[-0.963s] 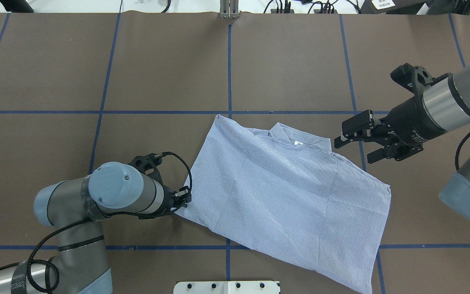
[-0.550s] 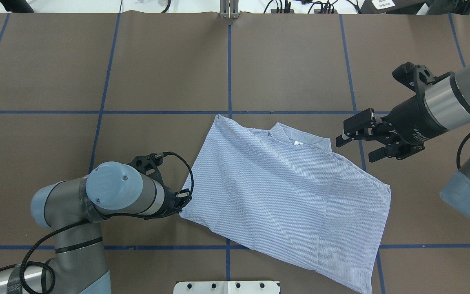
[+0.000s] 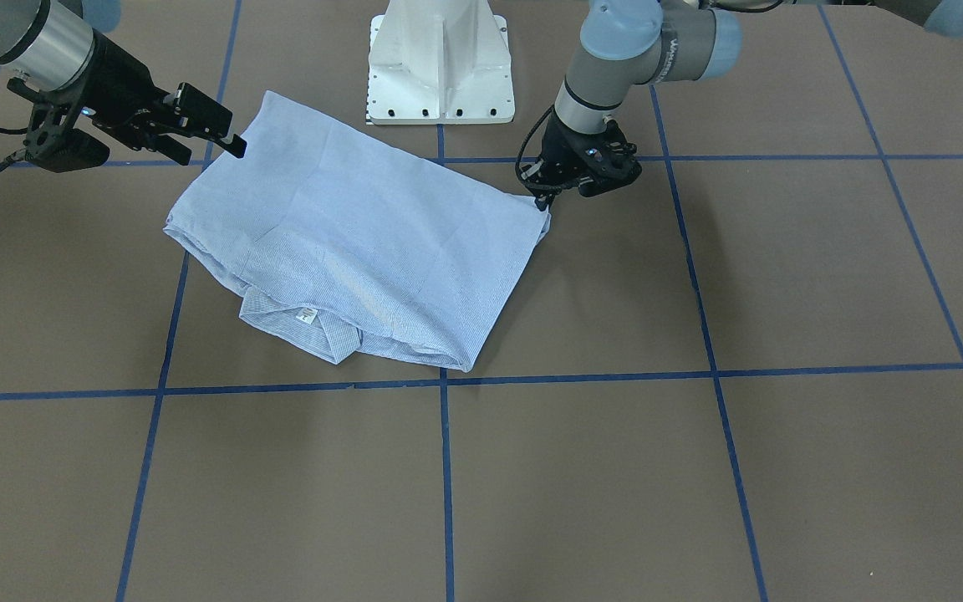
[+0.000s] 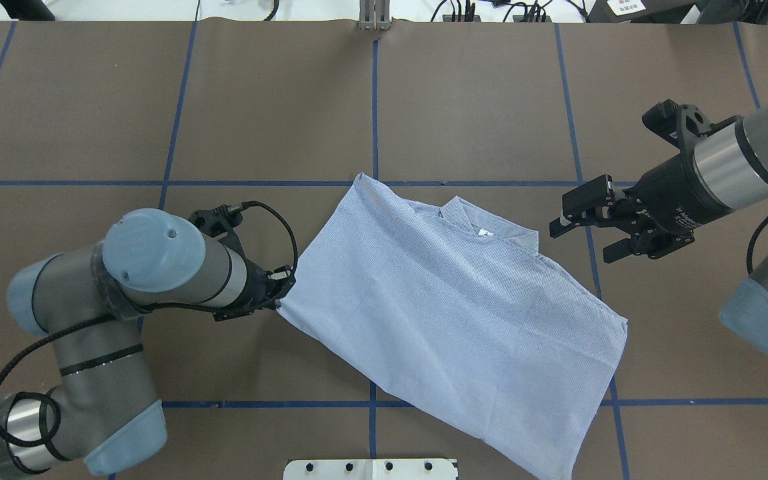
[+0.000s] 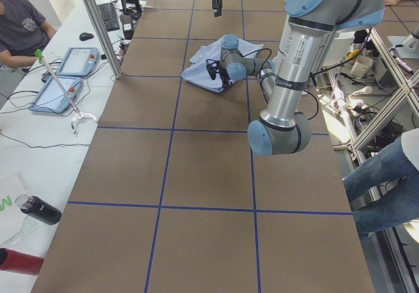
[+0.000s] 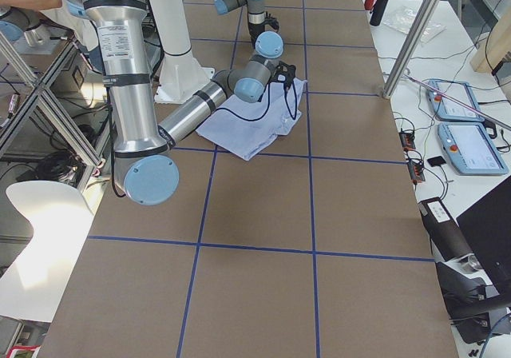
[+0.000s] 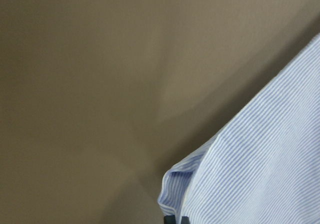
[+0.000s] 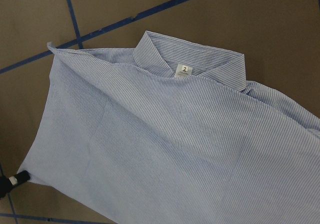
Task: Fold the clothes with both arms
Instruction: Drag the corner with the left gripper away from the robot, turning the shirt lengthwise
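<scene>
Overhead exterior shows the shirt [image 4: 451, 313] lying flat on the table [image 4: 491, 100] just beyond the base [image 4: 371, 469], with its collar on the side away from the base. The left gripper [image 4: 281, 302] is clenched on the shirt's corner and has dragged it farther left and away from the base over the past second. The right gripper [image 4: 581, 230] is spread and empty beside the collar, and has barely moved.

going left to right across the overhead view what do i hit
left arm → left gripper, pinching the shirt's corner → shirt → right gripper, open → right arm
</scene>
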`<state>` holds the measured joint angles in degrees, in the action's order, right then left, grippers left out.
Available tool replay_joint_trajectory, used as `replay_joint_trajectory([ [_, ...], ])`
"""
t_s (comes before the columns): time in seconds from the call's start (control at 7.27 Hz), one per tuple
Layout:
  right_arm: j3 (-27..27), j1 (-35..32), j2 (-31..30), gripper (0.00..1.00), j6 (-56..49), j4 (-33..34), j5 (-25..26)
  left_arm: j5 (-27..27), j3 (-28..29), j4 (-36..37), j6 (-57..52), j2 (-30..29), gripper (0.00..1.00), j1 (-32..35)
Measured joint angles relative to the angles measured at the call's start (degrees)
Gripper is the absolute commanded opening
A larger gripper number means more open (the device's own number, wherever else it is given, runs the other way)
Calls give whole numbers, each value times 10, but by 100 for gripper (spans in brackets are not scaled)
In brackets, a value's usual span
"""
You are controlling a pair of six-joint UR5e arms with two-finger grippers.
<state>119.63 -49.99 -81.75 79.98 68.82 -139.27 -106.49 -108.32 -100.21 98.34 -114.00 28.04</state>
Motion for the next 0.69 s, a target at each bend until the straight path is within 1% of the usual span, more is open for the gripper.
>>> replay_joint_trajectory([
  [0.14, 0, 0, 0, 100, 0, 0, 2, 1, 33, 1, -18, -21, 0, 31],
  [0.28, -1, 0, 0, 100, -1, -1, 5, 2, 86, -5, -41, -57, 0, 61],
  [0.41, -1, 0, 0, 100, -1, -1, 7, 3, 152, -26, -68, -100, 0, 89],
  [0.69, -1, -3, 0, 100, -2, -1, 8, 4, 313, -123, -133, -185, 0, 133],
])
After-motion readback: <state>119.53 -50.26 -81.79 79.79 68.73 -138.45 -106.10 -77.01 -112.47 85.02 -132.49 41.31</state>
